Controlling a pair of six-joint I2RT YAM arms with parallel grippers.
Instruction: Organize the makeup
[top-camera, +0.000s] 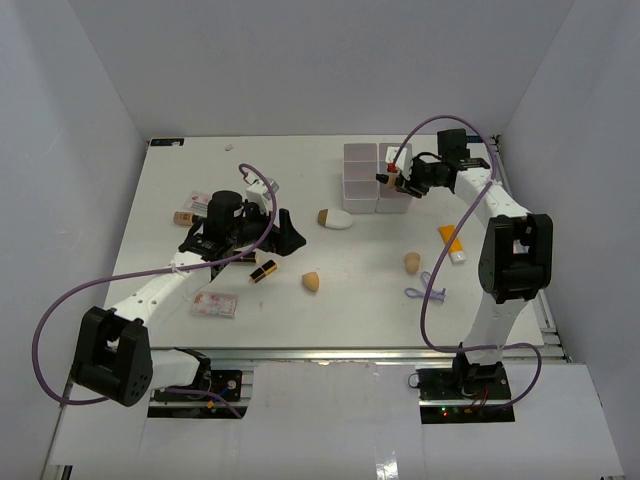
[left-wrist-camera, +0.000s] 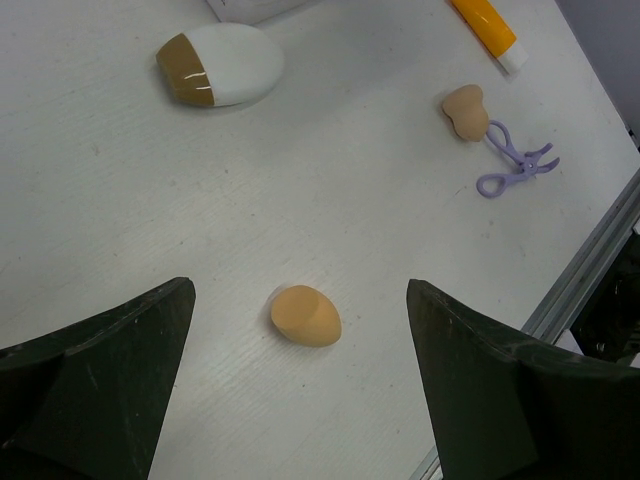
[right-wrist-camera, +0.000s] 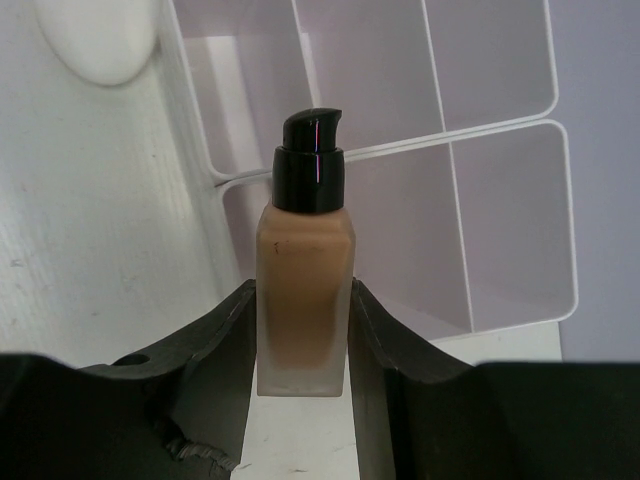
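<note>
Top external view: the left pincer (top-camera: 272, 245) hangs well above the table (top-camera: 250, 170), left of centre, with the lipstick (top-camera: 263, 271) just beside it and a sponge (top-camera: 312, 283) near on its right. A flat packet (top-camera: 214, 305) lies closer to the arm bases. The right pincer (top-camera: 397, 180) is held at the box (top-camera: 362, 178), at its right side; what it grips is too small to tell from here. An oval piece (top-camera: 336, 219) lies just beside the box, and a second sponge (top-camera: 411, 262), an orange tube (top-camera: 452, 243) and a purple loop (top-camera: 428, 290) are scattered near the right arm.

Left wrist view: the pincer (left-wrist-camera: 300, 288) is spread wide. The sponge (left-wrist-camera: 305, 316) lies on the table in the gap, apart from both fingers (left-wrist-camera: 110, 385). Farther off are seen the oval piece (left-wrist-camera: 222, 66), the second sponge (left-wrist-camera: 466, 110) touching the loop (left-wrist-camera: 515, 165), and the tube (left-wrist-camera: 488, 25).

Right wrist view: the pincer (right-wrist-camera: 304, 345) is pinched on a bottle (right-wrist-camera: 304, 290) of tan liquid, black pump uppermost, one finger (right-wrist-camera: 225, 345) against each side. Behind it the box (right-wrist-camera: 450, 150) shows open compartments, with the oval piece (right-wrist-camera: 100, 40) beside it.
</note>
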